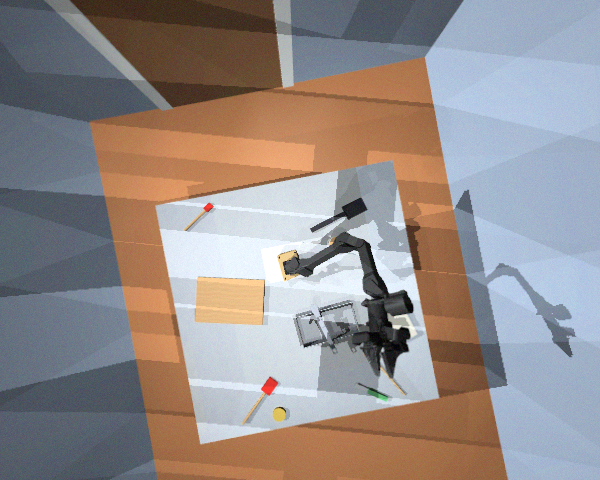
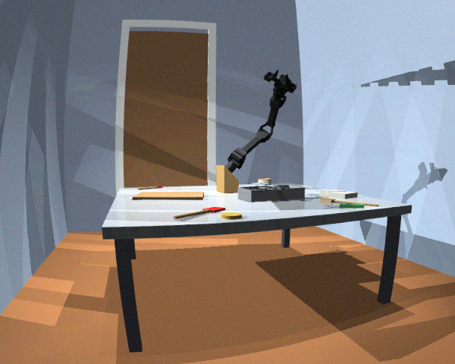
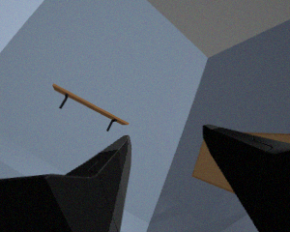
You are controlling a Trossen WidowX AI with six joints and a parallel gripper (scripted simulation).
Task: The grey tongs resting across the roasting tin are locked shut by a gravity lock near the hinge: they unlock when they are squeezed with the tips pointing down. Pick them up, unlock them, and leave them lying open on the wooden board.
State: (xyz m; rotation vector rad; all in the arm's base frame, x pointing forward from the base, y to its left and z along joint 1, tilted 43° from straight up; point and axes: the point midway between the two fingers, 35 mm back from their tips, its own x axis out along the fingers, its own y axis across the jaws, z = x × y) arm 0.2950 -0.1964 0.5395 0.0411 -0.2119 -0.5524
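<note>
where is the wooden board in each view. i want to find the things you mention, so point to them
top: the wooden board (image 1: 230, 300) (image 2: 167, 195) lies left of centre, left of the roasting tin (image 1: 300, 330) (image 2: 249, 194)
exterior: at the table's (image 1: 228, 361) (image 2: 149, 218) left, beyond the red-headed spatula (image 1: 269, 385) (image 2: 214, 209)
wrist: not in it
shared landmark, top and exterior: the roasting tin

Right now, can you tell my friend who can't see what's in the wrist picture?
Two black gripper fingers stand apart with nothing between them, pointing toward blue-grey walls. A wooden shelf on two dark brackets is at left; a brown panel is partly behind the right finger.

Tongs' hinge too small to tell, door cut off in top view.
</note>
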